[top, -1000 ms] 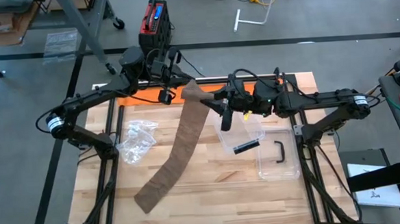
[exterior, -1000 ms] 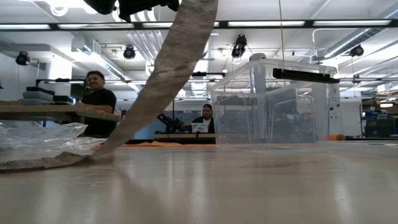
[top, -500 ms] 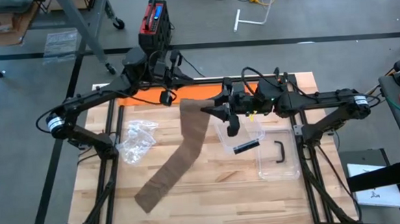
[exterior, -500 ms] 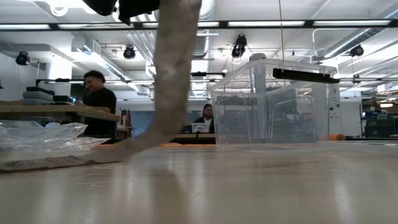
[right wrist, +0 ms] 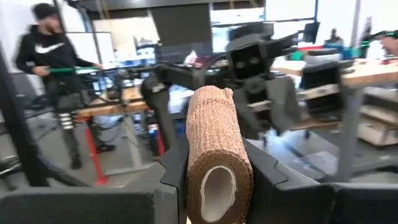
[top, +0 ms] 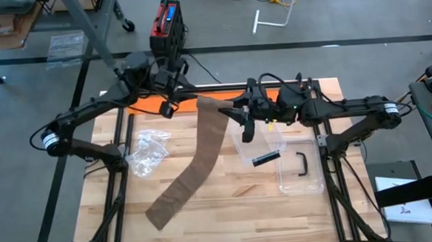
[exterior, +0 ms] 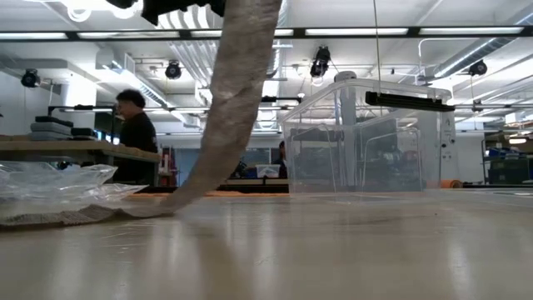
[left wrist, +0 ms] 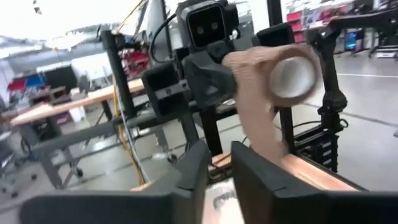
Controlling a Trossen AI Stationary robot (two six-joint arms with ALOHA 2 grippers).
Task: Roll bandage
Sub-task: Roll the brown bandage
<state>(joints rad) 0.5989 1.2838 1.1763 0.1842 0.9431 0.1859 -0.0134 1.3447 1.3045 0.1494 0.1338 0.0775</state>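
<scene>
My right gripper clamps the bandage roll above the counter, its tail trailing toward 7 o'clock. My left gripper, slightly parted, empty, waits at 9 o'clock. No readable labels.

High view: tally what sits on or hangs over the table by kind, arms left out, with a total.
Bandage: 1
Clear plastic bag: 1
Clear plastic box: 1
Clear plastic lid: 1
Orange sheet: 1
Total: 5
</scene>
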